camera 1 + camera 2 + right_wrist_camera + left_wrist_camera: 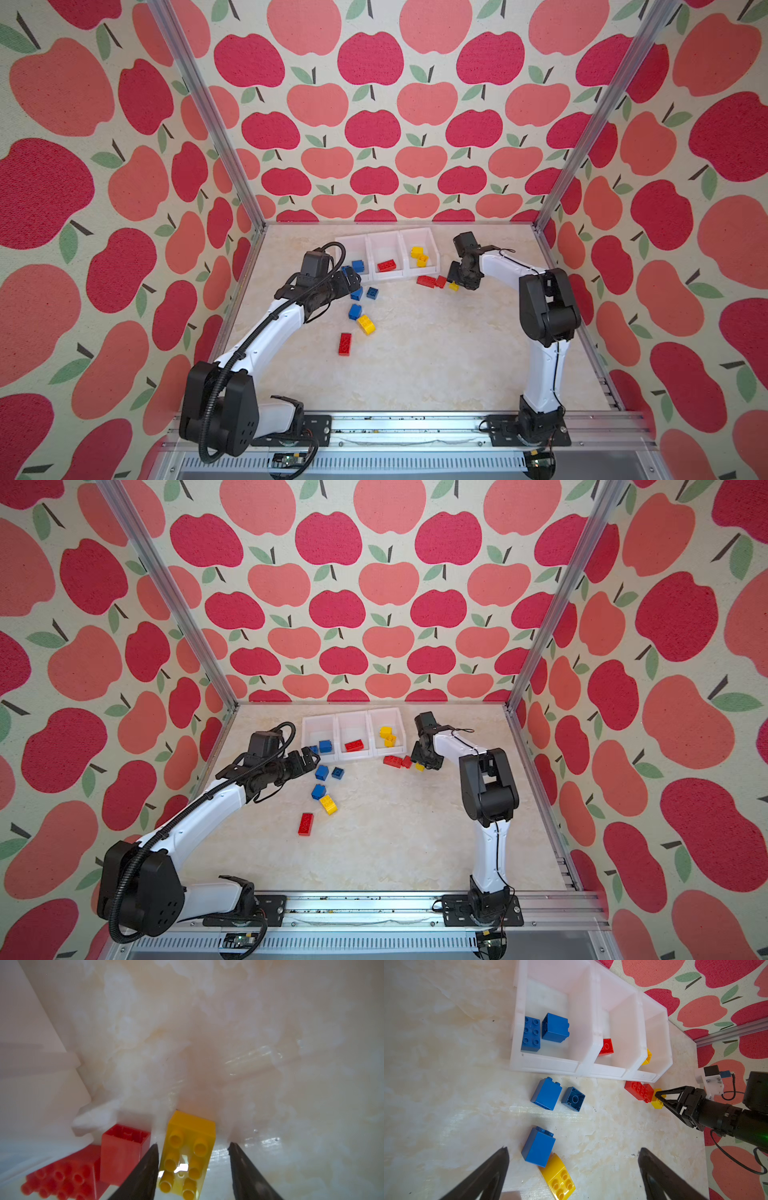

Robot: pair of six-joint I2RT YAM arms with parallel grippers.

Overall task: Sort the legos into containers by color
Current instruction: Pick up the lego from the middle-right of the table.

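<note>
**Right pincer straddles a yellow brick by the bins**

Our right pincer (192, 1144) stands spread across an oblong yellow brick (188, 1155) that lies studs up on the table (207, 1043). One finger (143, 1172) sits close against a long side and the other stands a little clear, so nothing is pinched yet. We judge the brick light and stiff, with glossy flat sides that could slip. The place to take it is on those two long sides, below the studs and about halfway along, so that it does not swivel. Just left of it lie a red square brick (122, 1157) tipped on its side and a red oblong brick (62, 1178). The finger on that side has little room and could nudge the square one.

These three lie on the near side of the containers (548, 1065), by the right bin. The left bin holds blue legos (358, 266), the middle one a red brick (386, 265), the right one yellow bricks (419, 255). Further left our left pincer (573, 1149) hangs wide open and empty by the left bin, above loose blue bricks (547, 1094). Nearer to us lie a stray yellow brick (366, 324) and a stray red brick (344, 344).
</note>
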